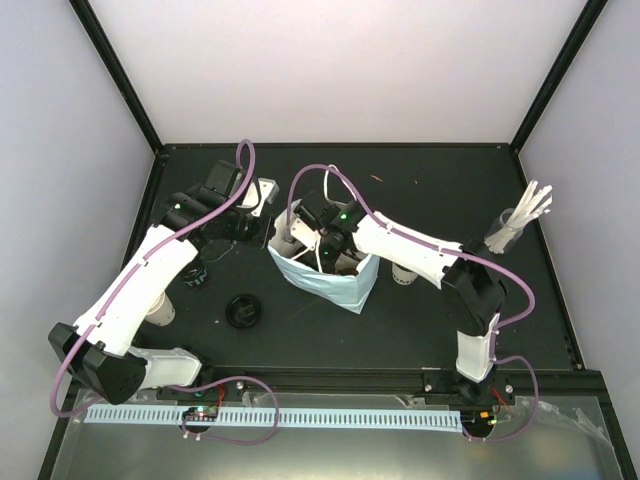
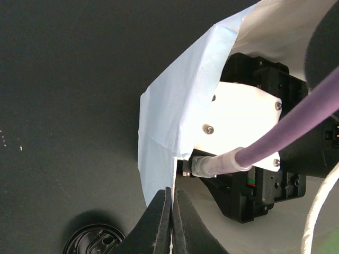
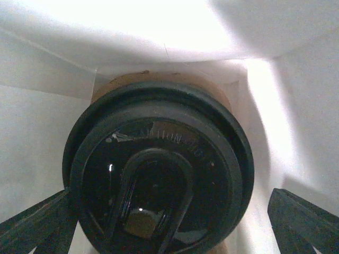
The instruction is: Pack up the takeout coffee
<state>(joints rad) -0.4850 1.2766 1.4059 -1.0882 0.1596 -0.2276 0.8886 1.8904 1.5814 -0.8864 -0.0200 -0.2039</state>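
Overhead plus wrist close-ups, all on bag [image 1: 330, 285]

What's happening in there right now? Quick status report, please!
Left gripper shut on bag rim. Right gripper open inside bag, fingers either side of lidded cup. Nothing visibly in the way.

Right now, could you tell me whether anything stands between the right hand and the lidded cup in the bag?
Nothing visible does. The right hand hangs open directly over the cup's black lid, a finger on each side, with only the white inner walls of the bag around them. The left hand pinches its rim.
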